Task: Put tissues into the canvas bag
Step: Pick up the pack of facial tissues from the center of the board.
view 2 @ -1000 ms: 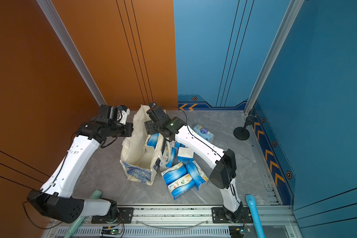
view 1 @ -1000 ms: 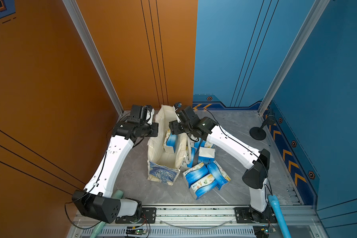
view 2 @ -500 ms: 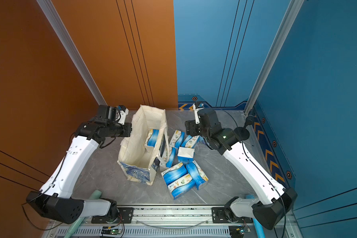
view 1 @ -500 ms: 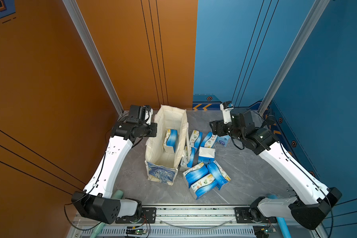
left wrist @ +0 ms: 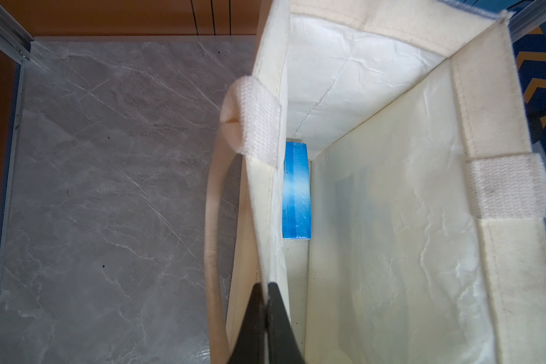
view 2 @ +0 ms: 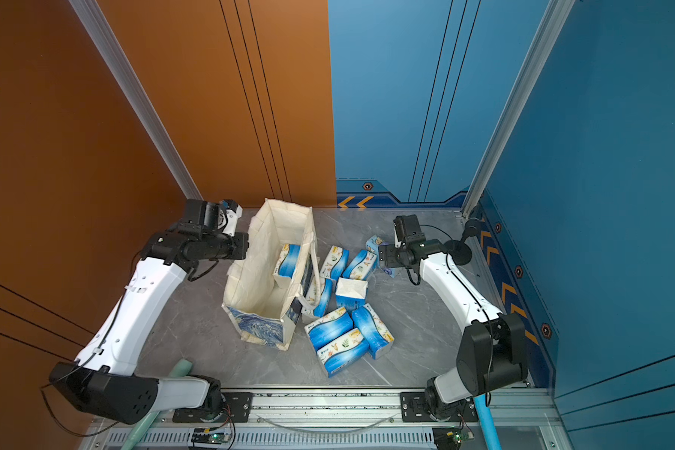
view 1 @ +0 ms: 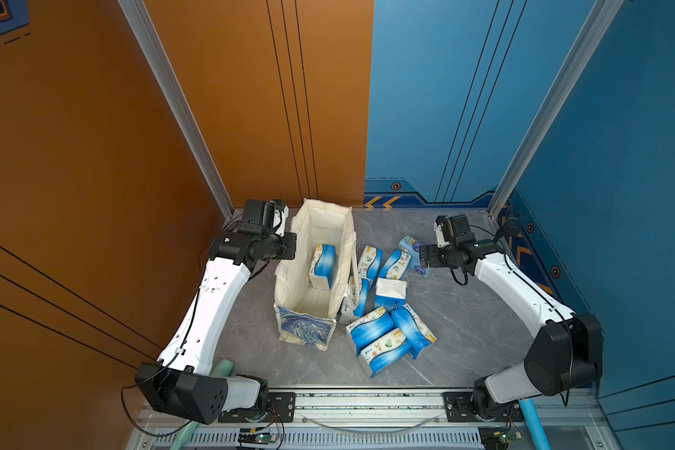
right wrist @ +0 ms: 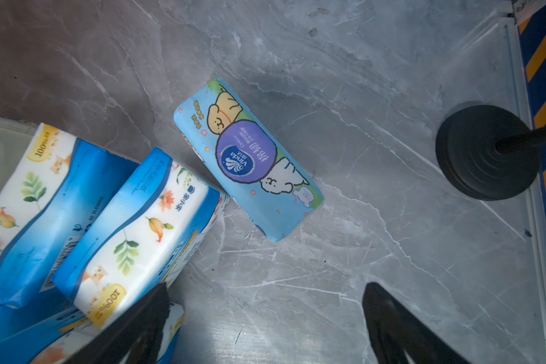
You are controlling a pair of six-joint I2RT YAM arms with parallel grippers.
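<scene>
Left gripper [left wrist: 265,285]: jaws pinched tight on the top edge of the canvas bag [left wrist: 391,220], on the long side wall nearest the left arm, close to a handle loop [left wrist: 252,116]; nothing else in the grip. Right gripper [right wrist: 265,288]: jaws spread wide, nothing btwn them, touching nothing, hanging over the bare grey surface [right wrist: 375,220] w/ one finger above the edge of the pack pile. Ahead of it, clear of both fingers, lies the pale blue pack [right wrist: 249,160] (cartoon animals, purple oval label): flat on a broad face, one long side right up against a blue-white pack's corner. In both top views its long axis runs diagonally, far end nearer the bag, & the gripper covers part of it. A black round stand base [right wrist: 486,151] sits well apart, by the surface's right edge. Bag stands upright, mouth up, on the far-left part of the surface, long axis running near-to-far in both top views. One pack in the bag [view 1: 322,265] stands on a narrow side against the wall on the right-arm side, long axis along the bag's length; left wrist view shows only its narrow blue face down at the bottom. Remaining tissues [view 1: 384,350] lie outside, right of the bag: one leans on the bag wall, others lie at mixed angles, and three are bunched nearest the rail.
</scene>
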